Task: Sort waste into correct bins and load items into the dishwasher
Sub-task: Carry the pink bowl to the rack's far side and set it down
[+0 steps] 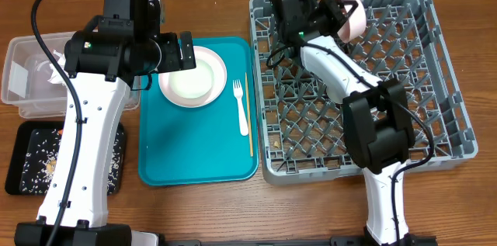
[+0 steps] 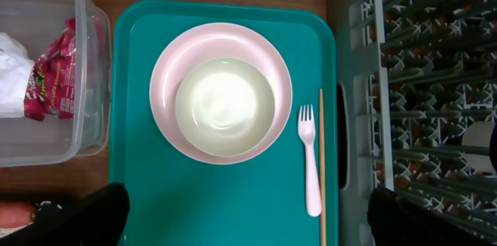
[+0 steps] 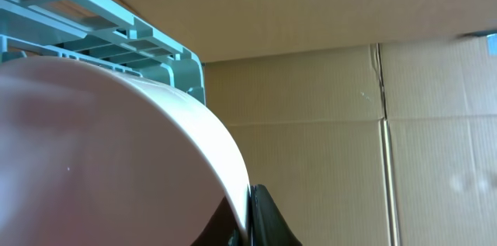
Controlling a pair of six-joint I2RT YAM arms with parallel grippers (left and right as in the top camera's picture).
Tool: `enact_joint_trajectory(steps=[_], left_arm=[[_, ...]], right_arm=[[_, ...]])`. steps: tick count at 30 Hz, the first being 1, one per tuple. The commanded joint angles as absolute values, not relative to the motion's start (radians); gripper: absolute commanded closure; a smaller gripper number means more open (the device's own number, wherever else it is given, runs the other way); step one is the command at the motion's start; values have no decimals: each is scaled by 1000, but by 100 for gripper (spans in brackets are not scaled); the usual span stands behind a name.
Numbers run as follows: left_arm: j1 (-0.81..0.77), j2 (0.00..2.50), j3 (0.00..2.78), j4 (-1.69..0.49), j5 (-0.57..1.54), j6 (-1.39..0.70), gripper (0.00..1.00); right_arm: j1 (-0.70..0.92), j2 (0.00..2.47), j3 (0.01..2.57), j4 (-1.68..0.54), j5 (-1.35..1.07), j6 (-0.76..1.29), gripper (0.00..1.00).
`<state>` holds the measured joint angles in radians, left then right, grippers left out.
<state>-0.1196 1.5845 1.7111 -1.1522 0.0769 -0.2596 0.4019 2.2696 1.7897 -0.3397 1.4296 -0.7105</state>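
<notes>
My right gripper [image 1: 342, 15] [image 3: 247, 226] is shut on the rim of a pale pinkish-white bowl [image 1: 355, 15] [image 3: 101, 153], held on edge over the far middle part of the grey dishwasher rack [image 1: 435, 83] [image 3: 101, 32]. My left gripper [image 1: 182, 50] [image 2: 248, 226] hangs open above the teal tray [image 1: 167, 161], holding nothing. Below it a white bowl [image 1: 190, 83] [image 2: 225, 106] sits on the pink plate [image 1: 219, 64] [image 2: 167, 67]. A white fork [image 1: 241, 110] [image 2: 309, 161] and a thin wooden stick [image 1: 248, 114] [image 2: 321, 168] lie beside them.
The clear tub [image 1: 19, 91] [image 2: 85, 60] at the left holds a red wrapper [image 2: 50, 75] and white napkin [image 2: 12, 75]. The black tray [image 1: 31, 161] in front of it carries scattered rice. Cardboard walls stand behind the rack.
</notes>
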Motion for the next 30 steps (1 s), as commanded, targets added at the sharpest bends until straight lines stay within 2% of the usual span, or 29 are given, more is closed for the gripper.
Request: enact_joint_trajectory(steps=[1, 4, 5, 8, 10, 11, 18, 30], left_arm=[[-117, 1582, 1732, -1151, 68, -258, 0], [-117, 1582, 1732, -1151, 68, -258, 0], [-117, 1582, 1732, -1151, 68, -258, 0], [-117, 1582, 1732, -1151, 68, -258, 0], [-117, 1582, 1732, -1151, 68, -258, 0], [-117, 1582, 1732, -1151, 68, -258, 0], [-117, 1582, 1732, -1151, 68, -258, 0], [-117, 1582, 1732, -1151, 68, -258, 0]], right_arm=[[442, 2284, 1794, -336, 1421, -707, 89], [448, 2284, 1794, -336, 1421, -707, 72], [450, 2284, 1794, -336, 1421, -707, 59], [450, 2284, 1794, -336, 1421, -707, 32], [450, 2284, 1794, -336, 1421, -707, 16], [450, 2284, 1794, -335, 1421, -707, 13], [472, 2282, 1794, -230, 1467, -708, 0], [540, 2278, 1794, -214, 1465, -707, 0]])
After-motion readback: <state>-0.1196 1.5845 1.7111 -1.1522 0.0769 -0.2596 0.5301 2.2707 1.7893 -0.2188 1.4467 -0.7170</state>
